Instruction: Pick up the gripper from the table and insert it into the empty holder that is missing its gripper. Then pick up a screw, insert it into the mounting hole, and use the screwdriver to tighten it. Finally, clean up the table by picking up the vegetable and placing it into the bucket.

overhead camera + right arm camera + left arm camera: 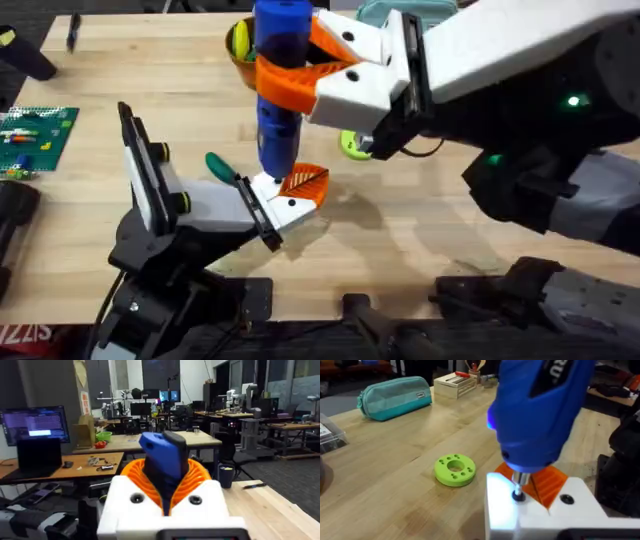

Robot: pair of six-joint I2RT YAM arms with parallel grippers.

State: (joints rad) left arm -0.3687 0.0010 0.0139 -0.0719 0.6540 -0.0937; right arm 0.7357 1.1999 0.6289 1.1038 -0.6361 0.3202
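Screwdriver (277,85) is upright over mid-table, pinched between the right gripper's (300,80) orange ribbed pads (290,90). The right arm reaches in from the upper right and crosses the middle, so it looms large and white in the overhead view. In the right wrist view the blue body (165,460) sits squeezed between the two orange pads, fingers pressed onto it.

Holder (215,205) comes next in size: white block with a black clamp plate on the black-jointed arm at lower left, pointing toward table centre. The small white-and-orange gripper finger (297,190) is seated at its tip, orange ribbed face up. In the left wrist view the driver's metal bit (519,485) stands straight down into a hole in the white block (530,510), lit bright by the driver's light, with the orange face (550,482) just behind it.

Left gripper: pressed together.

Bucket (240,45) sits at the far edge, partly hidden behind the driver.

Green ring with holes (455,470) lies flat on the wood, beside the holder tip, apart from it.

Vegetable (222,166), thin and dark green, lies on the table just beside the holder's tip, on its left.
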